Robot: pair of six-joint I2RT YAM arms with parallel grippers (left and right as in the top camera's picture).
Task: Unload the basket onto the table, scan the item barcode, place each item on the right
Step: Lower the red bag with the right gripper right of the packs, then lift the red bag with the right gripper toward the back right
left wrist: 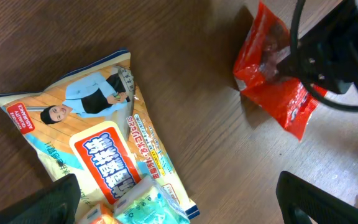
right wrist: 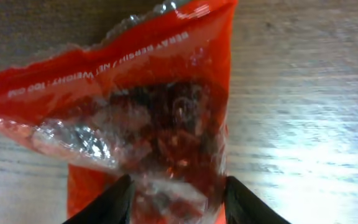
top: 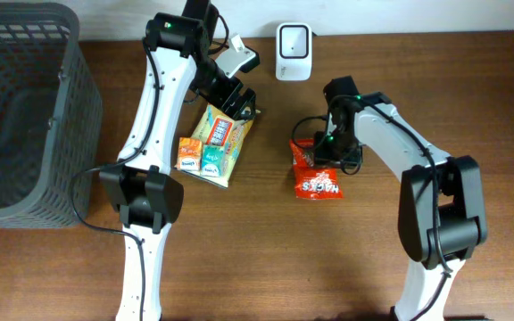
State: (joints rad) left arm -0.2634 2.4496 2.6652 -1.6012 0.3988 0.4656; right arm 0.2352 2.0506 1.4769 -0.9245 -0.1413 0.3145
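Fingers [right wrist: 114, 202] of the right gripper [right wrist: 176, 205] stand narrowed on either side of the red snack bag [right wrist: 148, 118], around its middle, with film bunched in the gap between them. Whether they already pinch it firmly cannot be told. Red snack bag lies flat on the table [top: 239, 259], right of centre, on the near side of the scanner [top: 293, 40] and apart from it. The right gripper is around the bag's middle. No barcode shows in any view, so its face is undetermined. Judgement on handling: a light, soft pouch of glossy film with loose contents, likely to sag and crumple when lifted and to slip under a shallow hold. The sealed end strip is the soundest place to take it, gripped deep enough that the film cannot slide out, leaving the printed panels clear for the scanner. Left gripper [left wrist: 179, 208] is spread wide and holds nothing; it hangs over a yellow snack bag [left wrist: 98, 143] with small cartons [top: 200, 156] touching that bag's lower edge, well apart from the red one. A dark basket [top: 77, 107] stands at the table's left end.
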